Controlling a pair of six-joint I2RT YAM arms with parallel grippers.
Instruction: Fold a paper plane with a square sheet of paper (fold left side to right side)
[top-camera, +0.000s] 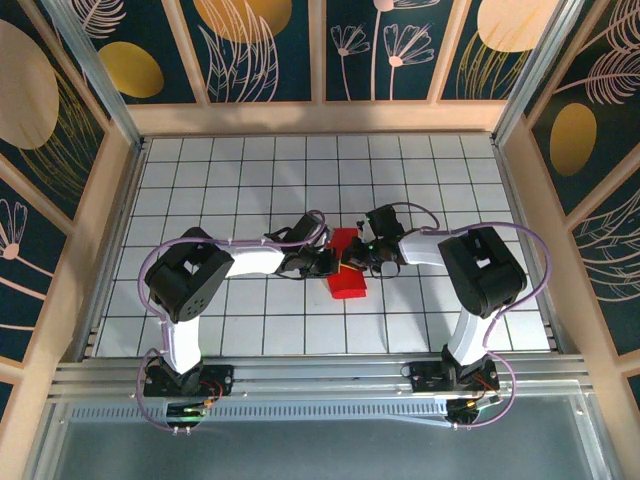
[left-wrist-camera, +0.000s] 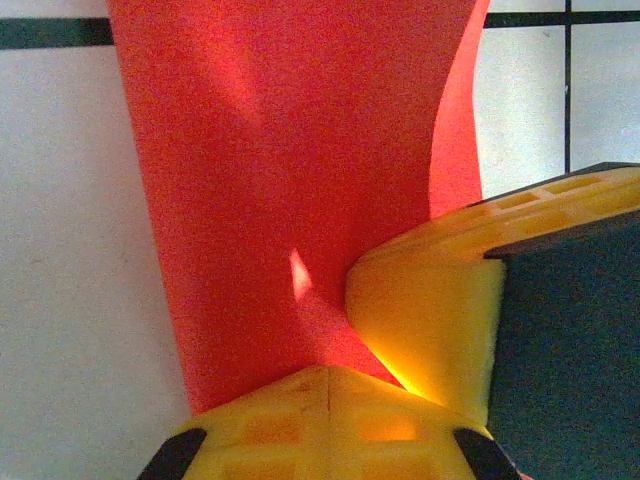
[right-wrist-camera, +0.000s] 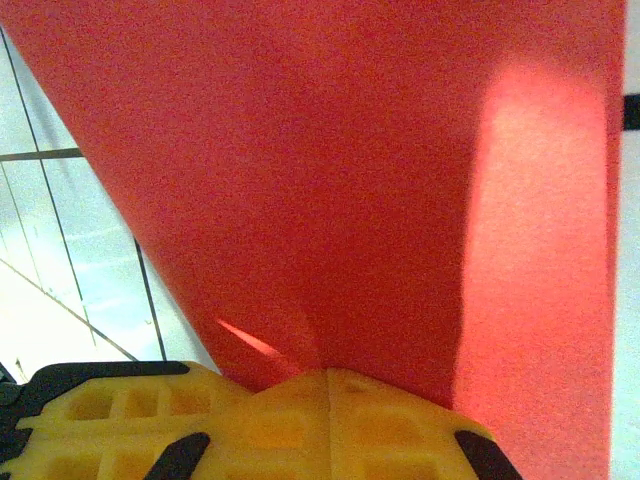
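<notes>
Covering the enclosure's floor is a white bench (top-camera: 200, 180) ruled in dark grid lines, fenced by wooden-framed walls (top-camera: 265, 50) of dark blue panels with gold discs and pale flower drawings. Near the middle of the overhead frame, the bright red sheet of paper (top-camera: 349, 284), plain and unmarked, sits bowed rather than flat between the two arms. The left gripper (left-wrist-camera: 326, 378) and right gripper (right-wrist-camera: 328, 378) each have yellow fingers pressed together on its edge, pinching it.
</notes>
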